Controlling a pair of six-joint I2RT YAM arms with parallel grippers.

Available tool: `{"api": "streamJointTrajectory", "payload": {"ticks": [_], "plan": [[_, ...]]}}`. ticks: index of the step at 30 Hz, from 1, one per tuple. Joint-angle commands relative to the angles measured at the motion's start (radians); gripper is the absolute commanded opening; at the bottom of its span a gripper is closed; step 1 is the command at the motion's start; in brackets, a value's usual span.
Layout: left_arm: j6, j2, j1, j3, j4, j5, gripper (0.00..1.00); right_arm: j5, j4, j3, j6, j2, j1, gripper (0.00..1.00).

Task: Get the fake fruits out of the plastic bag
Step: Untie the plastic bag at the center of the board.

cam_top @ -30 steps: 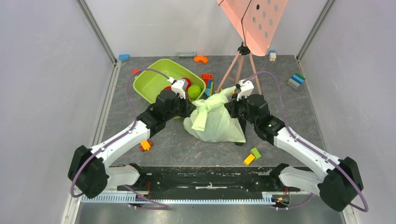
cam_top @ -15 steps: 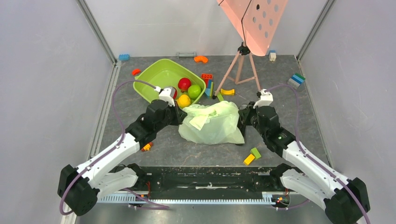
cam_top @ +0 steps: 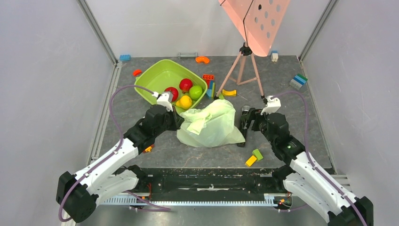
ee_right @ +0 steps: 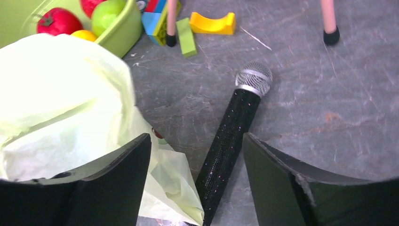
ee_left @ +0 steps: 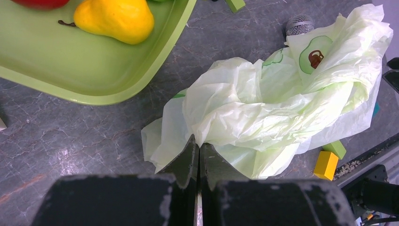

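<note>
Pale-green plastic bag (cam_top: 209, 123): crumpled and slumped on the grey table (cam_top: 282, 70), about its middle, between the two grippers; an avocado print (ee_left: 314, 55) shows on an upper fold.
Bag's contents: cannot tell through the film.
Left gripper (ee_left: 197, 146): fingers pressed together at the bag's left edge. A fold of film seems nipped between the tips, though the pinch itself is hard to make out.
Right gripper (ee_right: 196, 141): fingers spread wide and holding nothing, well above the table just right of the bag. The film lies up against its left finger.
Green round fruit (cam_top: 195, 92): inside the lime-green tub (cam_top: 157, 75), at its right end, beside two red fruits (cam_top: 186, 84) and a yellow pear (ee_left: 115, 19).
Tub: toward the table's far-left corner, its near-right corner just beside the bag.
Microphone (ee_right: 230, 141): black with a silver head, flat on the table just right of the bag. In the wrist view it lies in the gap between the right fingers.
Yellow block (cam_top: 251, 160) and green block (cam_top: 258, 154): touching, close to the table's near edge, right of the bag.
</note>
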Motion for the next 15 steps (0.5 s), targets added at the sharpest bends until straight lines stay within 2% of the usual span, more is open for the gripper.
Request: {"api": "streamJointTrajectory", "payload": {"ticks": [1, 6, 15], "plan": [[-0.007, -0.015, 0.003, 0.001, 0.026, 0.022, 0.02, -0.154, 0.056, 0.088, -0.157, -0.017, 0.001, 0.78], [-0.001, -0.010, 0.003, -0.002, 0.043, 0.046, 0.02, -0.262, 0.046, 0.205, -0.216, 0.098, 0.036, 0.84], [0.004, -0.018, 0.003, -0.006, 0.052, 0.067, 0.02, -0.436, -0.011, 0.482, -0.310, 0.364, 0.058, 0.86]]}}
